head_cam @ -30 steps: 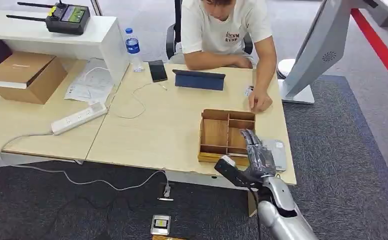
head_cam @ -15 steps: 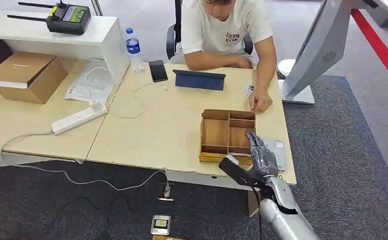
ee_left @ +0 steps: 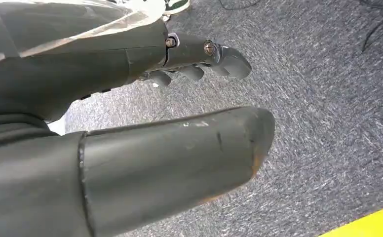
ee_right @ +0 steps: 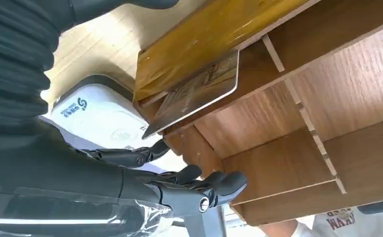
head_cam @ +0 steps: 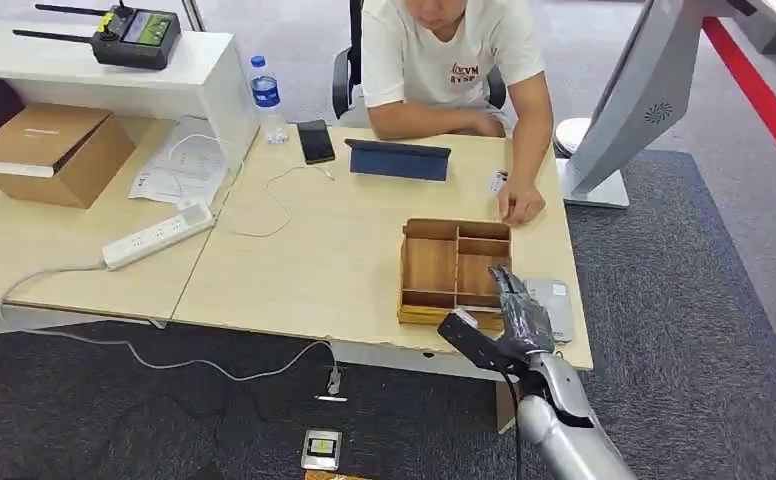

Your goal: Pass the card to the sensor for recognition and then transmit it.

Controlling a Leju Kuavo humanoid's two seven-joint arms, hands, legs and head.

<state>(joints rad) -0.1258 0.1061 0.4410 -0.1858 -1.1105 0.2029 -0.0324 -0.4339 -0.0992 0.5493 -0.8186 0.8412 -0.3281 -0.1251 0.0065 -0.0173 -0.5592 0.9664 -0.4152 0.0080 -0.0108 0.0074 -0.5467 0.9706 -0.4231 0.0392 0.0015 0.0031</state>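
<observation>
Head view: right hand (head_cam: 520, 312) sits over the near right compartment of the wooden tray (head_cam: 431, 262), with the white sensor (head_cam: 554, 304) just beside the tray.

Left wrist view: left hand (ee_left: 130, 123) hangs over carpet, fingers apart, holding nothing.

Right wrist view: card (ee_right: 194, 94) leans tilted against the tray wall (edge up, good to pinch). Fingers (ee_right: 199, 187) are spread and apart from the card; probably nothing held. Come in along the free edge, pinch with the thumb, lift clear before swinging to the sensor.

A thin card (ee_right: 194, 96) with rounded corners leans tilted against the wall of a wooden tray compartment. Just beside the tray lies the flat white sensor (head_cam: 554, 305).
</observation>
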